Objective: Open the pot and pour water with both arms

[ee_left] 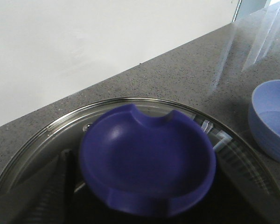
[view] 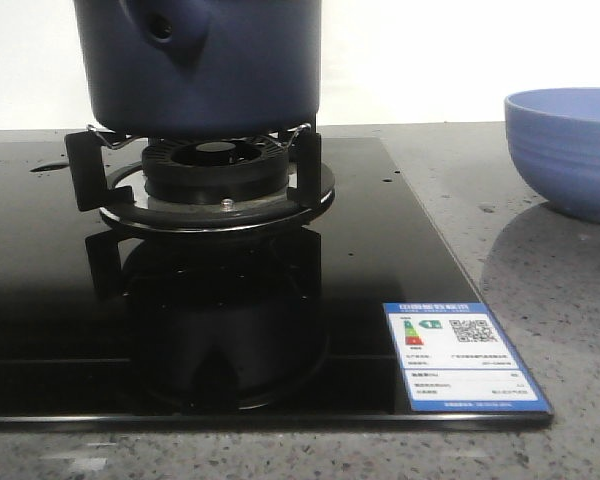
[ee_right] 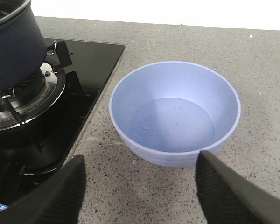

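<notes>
The dark navy pot point(view: 205, 65) stands on the gas burner point(view: 215, 185), its handle stub with the round hole point(view: 163, 28) facing me. It also shows in the right wrist view point(ee_right: 11, 46). In the left wrist view a glass lid point(ee_left: 46, 140) with a big blue knob point(ee_left: 147, 161) fills the frame. My left gripper point(ee_left: 140, 205) is open, with a dark finger point(ee_left: 53, 186) on each side of the knob. My right gripper point(ee_right: 140, 186) is open and empty over the counter, close to the periwinkle bowl point(ee_right: 175, 112).
The black glass hob point(view: 180, 330) carries an energy label point(view: 465, 355) at its front right corner. The bowl point(view: 570, 150) stands on the grey speckled counter point(view: 550, 290) right of the hob and seems to hold a little water. A white wall is behind.
</notes>
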